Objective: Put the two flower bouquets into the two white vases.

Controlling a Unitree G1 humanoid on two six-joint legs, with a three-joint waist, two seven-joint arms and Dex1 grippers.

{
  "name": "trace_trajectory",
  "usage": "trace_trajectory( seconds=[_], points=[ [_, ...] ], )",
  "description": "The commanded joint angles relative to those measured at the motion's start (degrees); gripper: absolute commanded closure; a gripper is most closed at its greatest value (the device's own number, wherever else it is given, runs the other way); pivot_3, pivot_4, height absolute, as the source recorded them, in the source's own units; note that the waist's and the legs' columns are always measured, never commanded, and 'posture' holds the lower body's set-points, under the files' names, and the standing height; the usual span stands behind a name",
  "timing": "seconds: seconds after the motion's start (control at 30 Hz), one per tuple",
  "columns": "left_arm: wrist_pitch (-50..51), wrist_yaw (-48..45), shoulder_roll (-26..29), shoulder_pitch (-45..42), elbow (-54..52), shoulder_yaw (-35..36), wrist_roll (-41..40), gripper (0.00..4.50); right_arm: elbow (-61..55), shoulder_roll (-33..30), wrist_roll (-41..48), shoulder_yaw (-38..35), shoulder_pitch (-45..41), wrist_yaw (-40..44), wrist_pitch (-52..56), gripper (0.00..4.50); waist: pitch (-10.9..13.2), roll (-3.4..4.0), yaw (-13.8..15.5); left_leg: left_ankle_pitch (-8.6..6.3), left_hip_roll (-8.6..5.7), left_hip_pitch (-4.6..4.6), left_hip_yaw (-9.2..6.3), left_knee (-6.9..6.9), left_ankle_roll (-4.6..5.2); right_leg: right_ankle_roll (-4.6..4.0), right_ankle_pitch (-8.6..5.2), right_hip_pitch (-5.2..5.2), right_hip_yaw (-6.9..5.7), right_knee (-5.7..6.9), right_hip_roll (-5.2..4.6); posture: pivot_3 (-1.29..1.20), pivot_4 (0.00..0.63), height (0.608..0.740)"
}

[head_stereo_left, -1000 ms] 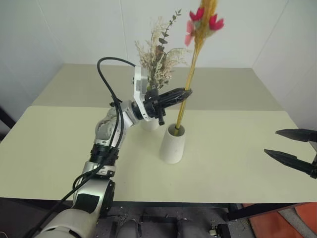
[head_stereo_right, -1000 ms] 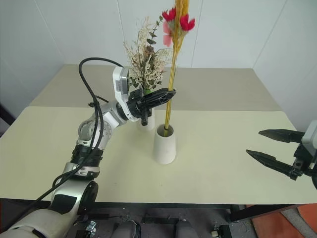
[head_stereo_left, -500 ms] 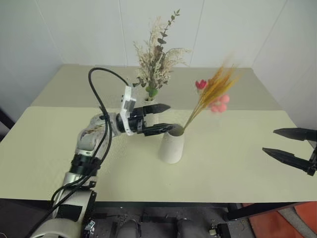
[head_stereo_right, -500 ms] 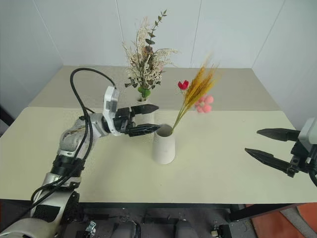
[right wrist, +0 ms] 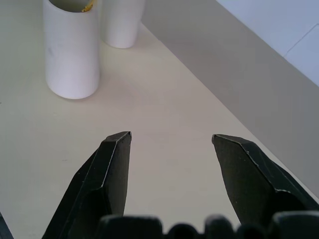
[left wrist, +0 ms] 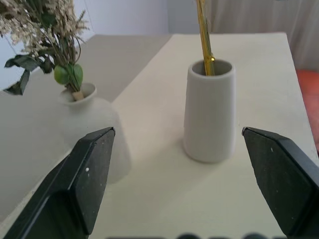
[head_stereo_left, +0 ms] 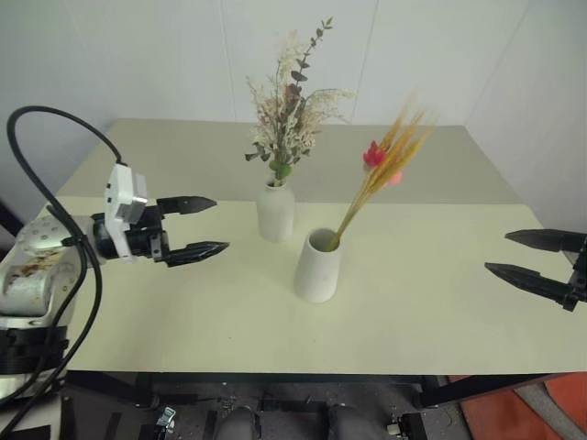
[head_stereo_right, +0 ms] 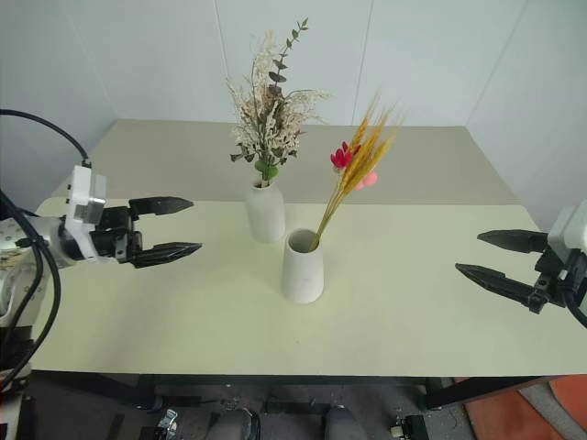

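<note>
The slim bunch of yellow stalks (head_stereo_left: 381, 174) is leaning in the wide white cone vase (head_stereo_left: 317, 267); the bushy dried bunch (head_stereo_left: 289, 105) is sitting in the white bottle vase (head_stereo_left: 275, 211). Both the left gripper (head_stereo_left: 204, 226) and the right gripper (head_stereo_left: 518, 253) are staying open and empty. A bump could be tipping the leaning stalks out.

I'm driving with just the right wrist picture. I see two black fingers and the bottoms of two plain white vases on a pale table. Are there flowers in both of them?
Observer: Yes. The bushy dried bunch of beige grasses and green leaves stands upright in the bottle-shaped white vase.
Operator: What about the other vase?
Observer: The slim bundle of yellow stalks with red-pink tips sits in the tapered white vase with the wide mouth, and it leans toward the robot's right.
Operator: Where's my other hand?
Observer: The left gripper hovers open above the table, to the left of both vases, holding nothing.
</note>
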Motion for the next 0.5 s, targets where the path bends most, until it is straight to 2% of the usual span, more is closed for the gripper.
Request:
trace_trajectory(
  seconds=[0.03, 0.1, 0.23, 0.5],
  points=[
    [1.02, -4.11, 5.88, 2.85, -3.09, 6.22, -2.63, 0.0, 1.84, -2.51, -0.64, 0.49, -0.71, 1.73, -1.12, 0.8, 0.02, 0.02, 0.08, 0.0, 0.01, -0.01, 0.03, -0.01, 0.0, -0.01, -0.02, -0.02, 0.0, 0.0, 0.0, 0.0, 0.15, 0.74],
    [0.21, -3.73, 7.75, 3.62, -2.64, 7.52, -1.8, 0.0, 2.75, -3.14, 0.27, 0.85, -1.13, 3.04, -0.7, 0.08, 0.02, 0.04, 0.36, 0.0, 0.01, -0.04, 0.04, -0.04, 0.0, -0.01, -0.05, -0.07, -0.01, 0.01, -0.02, 0.0, 0.15, 0.74],
    [-0.47, -2.55, 9.29, 3.23, -1.5, 8.68, -1.13, 0.0, 4.15, -4.03, 1.17, 1.72, -2.37, 5.23, -0.72, 0.03, 0.03, 0.05, 0.27, 0.0, 0.01, -0.02, 0.05, -0.03, 0.0, 0.01, -0.07, -0.06, -0.02, 0.02, -0.02, 0.0, 0.15, 0.74],
    [-0.69, 0.25, 8.11, 2.93, -2.55, 8.63, -1.62, 0.0, 4.64, -4.81, 2.79, 0.59, -3.01, 8.08, 0.06, 0.03, 0.04, 0.06, 0.19, 0.0, 0.05, -0.06, 0.09, -0.05, 0.0, 0.01, -0.08, -0.13, -0.01, 0.04, 0.0, 0.0, 0.15, 0.74]
  ],
)
